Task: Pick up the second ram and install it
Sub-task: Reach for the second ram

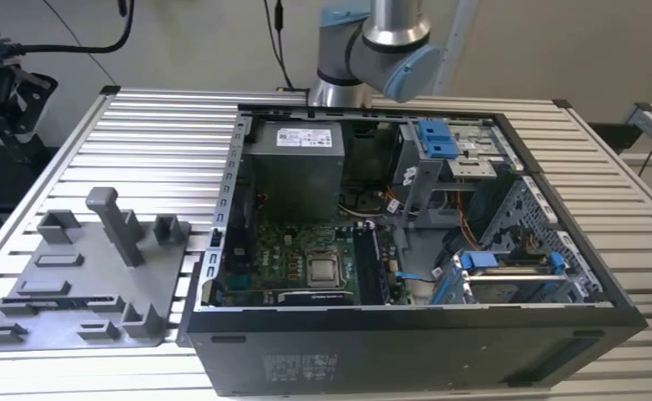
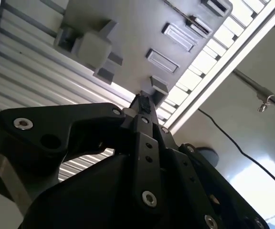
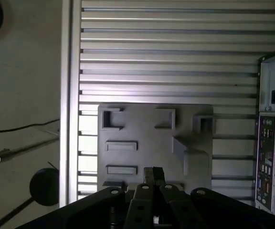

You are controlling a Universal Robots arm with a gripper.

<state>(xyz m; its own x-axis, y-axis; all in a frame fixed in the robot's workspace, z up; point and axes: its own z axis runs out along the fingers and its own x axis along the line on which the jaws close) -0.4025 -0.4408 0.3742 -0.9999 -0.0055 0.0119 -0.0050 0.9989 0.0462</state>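
Tool [image 3: 153, 174] pressed together, hovering over the grey tray [image 3: 142, 124] on the slatted tabletop [image 3: 166, 62]. The open computer case [image 1: 415, 342] has a power supply [image 1: 292, 167] carrying a white label [image 1: 306, 135], print too small to read.

Tray [image 1: 81, 271] beside case [image 1: 415, 355] on table [image 1: 159, 125]

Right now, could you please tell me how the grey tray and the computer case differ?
The grey tray is pale, low and flat, with small blocks and a post standing on it; the computer case is black and far larger and taller. The tray is an open plate, while the case is a walled box, open on top, with the motherboard inside. Both lie on the slatted table, the tray at the exterior view's left.
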